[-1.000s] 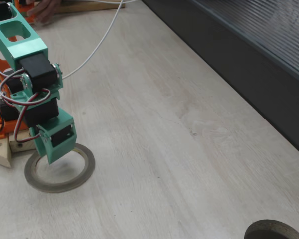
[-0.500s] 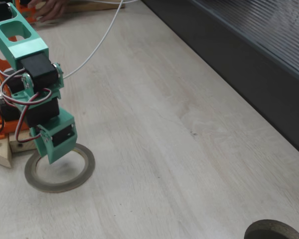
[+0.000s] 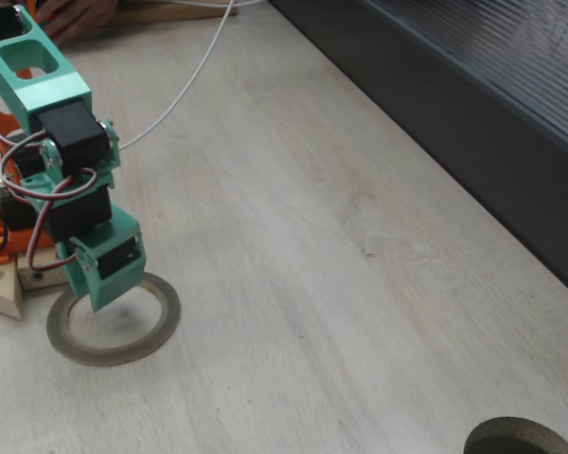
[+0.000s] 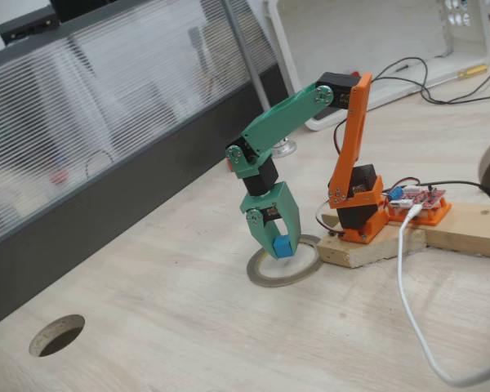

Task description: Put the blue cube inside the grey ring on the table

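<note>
Blue cube [image 4: 283,246] was clamped between the tips of the green gripper [image 4: 278,245], its jaws narrowed onto it, and it hung just above the grey ring [image 4: 283,268], over the ring's far part in that fixed view; whether it touched the table [image 4: 229,343] could not be told. In the other fixed view the gripper [image 3: 99,295] pointed down over the left part of the ring [image 3: 114,322], its body covering the cube there.

The ring lay flat on the pale wood-grain table, just in front of the wooden block [image 4: 367,245] that carried the arm's orange base [image 4: 355,204]. The green upper link [image 4: 286,118] sloped down from the orange post to the wrist.

A white cable [image 3: 180,90] ran across the table towards the far edge, where a person's hand [image 3: 71,17] rested at the top left. A round hole [image 4: 57,335] was cut in the table at the near left, well apart from the ring, and a dark panel [image 4: 106,212] with ribbed glazing above it stood along the far side.
</note>
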Available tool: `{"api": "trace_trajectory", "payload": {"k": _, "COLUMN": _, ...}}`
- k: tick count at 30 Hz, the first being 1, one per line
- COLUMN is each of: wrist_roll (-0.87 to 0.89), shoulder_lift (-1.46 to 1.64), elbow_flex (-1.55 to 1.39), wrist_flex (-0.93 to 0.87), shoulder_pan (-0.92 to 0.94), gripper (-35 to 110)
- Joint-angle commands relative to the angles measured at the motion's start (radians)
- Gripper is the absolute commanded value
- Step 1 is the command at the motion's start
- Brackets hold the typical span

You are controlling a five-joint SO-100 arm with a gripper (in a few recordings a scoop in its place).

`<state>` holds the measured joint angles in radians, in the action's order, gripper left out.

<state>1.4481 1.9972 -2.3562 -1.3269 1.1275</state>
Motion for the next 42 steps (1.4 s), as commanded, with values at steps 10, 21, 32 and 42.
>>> {"api": "trace_trajectory", "payload": {"k": 10, "wrist_roll": 0.002, "shoulder_lift": 0.026, "elbow_flex": -0.017, "wrist_flex": -0.015, "shoulder_pan": 0.012, "gripper": 11}}
{"api": "trace_trajectory", "payload": {"k": 21, "wrist_roll": 0.002, "shoulder_lift": 0.037, "elbow_flex": -0.017, "wrist_flex": -0.017, "shoulder_pan": 0.012, "gripper": 12}}
{"api": "trace_trajectory", "payload": {"k": 32, "wrist_roll": 0.000, "shoulder_lift": 0.032, "elbow_flex": -0.015, "wrist_flex": -0.017, "shoulder_pan": 0.012, "gripper": 33}}
{"api": "trace_trajectory", "payload": {"k": 42, "wrist_roll": 0.000, "shoulder_lift": 0.029, "elbow_flex": -0.015, "wrist_flex": -0.017, "shoulder_pan": 0.012, "gripper": 39}}
